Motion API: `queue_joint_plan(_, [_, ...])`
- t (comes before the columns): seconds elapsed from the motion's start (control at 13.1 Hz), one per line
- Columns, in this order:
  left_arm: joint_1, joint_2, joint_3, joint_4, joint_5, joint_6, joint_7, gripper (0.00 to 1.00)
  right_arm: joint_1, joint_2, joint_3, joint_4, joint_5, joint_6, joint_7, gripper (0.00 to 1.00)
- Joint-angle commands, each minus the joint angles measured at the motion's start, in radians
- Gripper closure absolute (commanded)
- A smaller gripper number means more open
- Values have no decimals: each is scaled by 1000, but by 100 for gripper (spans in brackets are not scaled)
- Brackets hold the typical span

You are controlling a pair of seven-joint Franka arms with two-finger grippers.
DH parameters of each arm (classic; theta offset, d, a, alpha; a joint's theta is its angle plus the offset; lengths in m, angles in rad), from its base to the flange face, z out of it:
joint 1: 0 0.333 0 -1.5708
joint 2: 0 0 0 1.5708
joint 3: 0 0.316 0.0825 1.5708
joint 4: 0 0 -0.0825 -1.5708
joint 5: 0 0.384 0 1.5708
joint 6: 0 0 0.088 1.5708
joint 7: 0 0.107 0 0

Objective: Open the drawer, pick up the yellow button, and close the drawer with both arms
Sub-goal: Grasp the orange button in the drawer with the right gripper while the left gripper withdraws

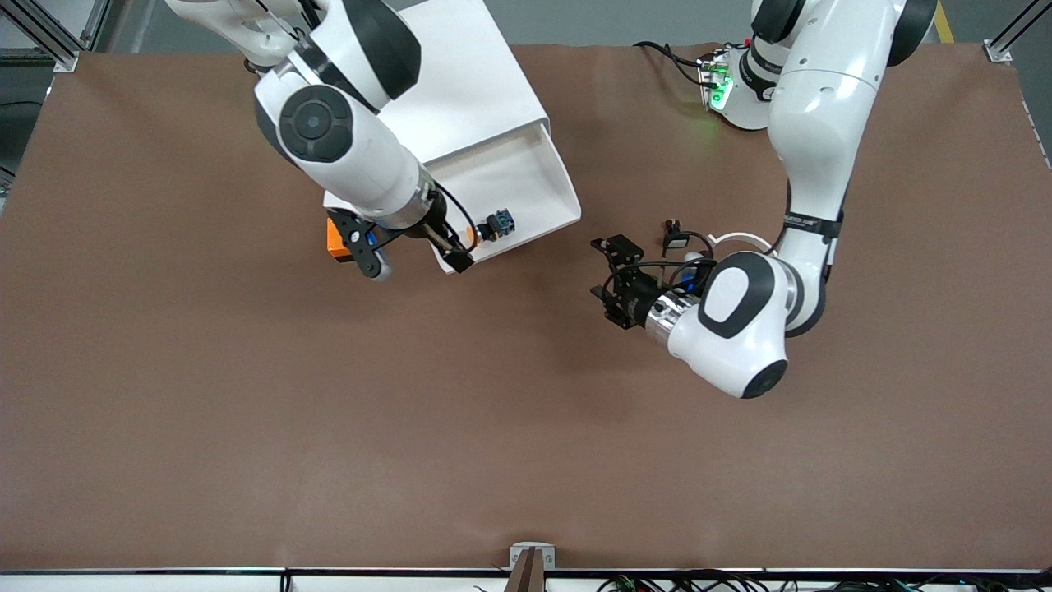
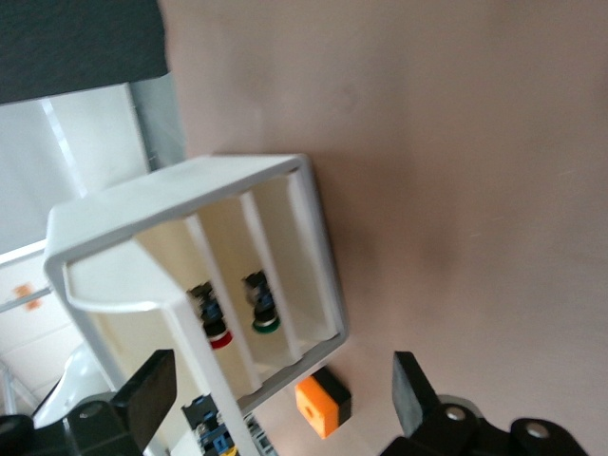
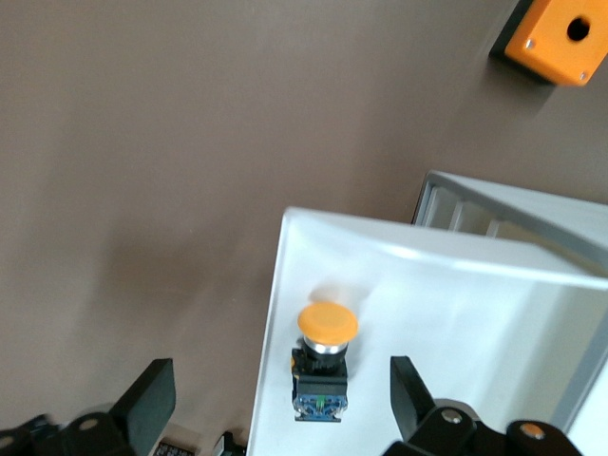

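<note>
The white cabinet (image 1: 460, 90) stands at the robots' edge of the table. Its top drawer (image 1: 526, 181) is pulled out toward the front camera. The button (image 1: 491, 226) lies on its side in the drawer near the front edge, orange-yellow cap toward the right arm's end. My right gripper (image 1: 452, 251) hangs open over that front edge. In the right wrist view the button (image 3: 323, 366) lies on the drawer floor (image 3: 456, 313) just ahead of my open right gripper (image 3: 280, 399), untouched. My left gripper (image 1: 606, 279) is open and empty, well above the table beside the drawer, pointing at the cabinet (image 2: 190, 180). It shows open in its own wrist view (image 2: 282, 399).
An orange box with a round hole (image 1: 339, 237) sits on the table beside the cabinet, partly under the right arm; it also shows in both wrist views (image 2: 323, 404) (image 3: 560, 38). A small black button (image 1: 675, 238) lies near the left arm. Red (image 2: 218, 337) and green (image 2: 264, 323) buttons sit lower in the cabinet.
</note>
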Motion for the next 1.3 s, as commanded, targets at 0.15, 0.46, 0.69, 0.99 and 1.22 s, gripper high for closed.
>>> queue_joint_plan(0.15, [64,-51,12,6,165,-9,223,0,-7,-4,89,-122,-88,125,110,0])
queue_joint_plan(0.46, [64,-62,10,7,305,-5,426,0,-7,-8,100,-181,-99,150,118,0])
queue_joint_plan(0.69, [57,-96,10,6,415,-6,564,0,-7,-10,115,-221,-108,207,153,0])
queue_joint_plan(0.99, [46,-163,4,6,527,34,695,0,-9,-7,126,-238,-114,227,158,18])
queue_joint_plan(1.22, [49,-188,12,6,563,70,793,0,-10,-5,126,-233,-114,227,156,50])
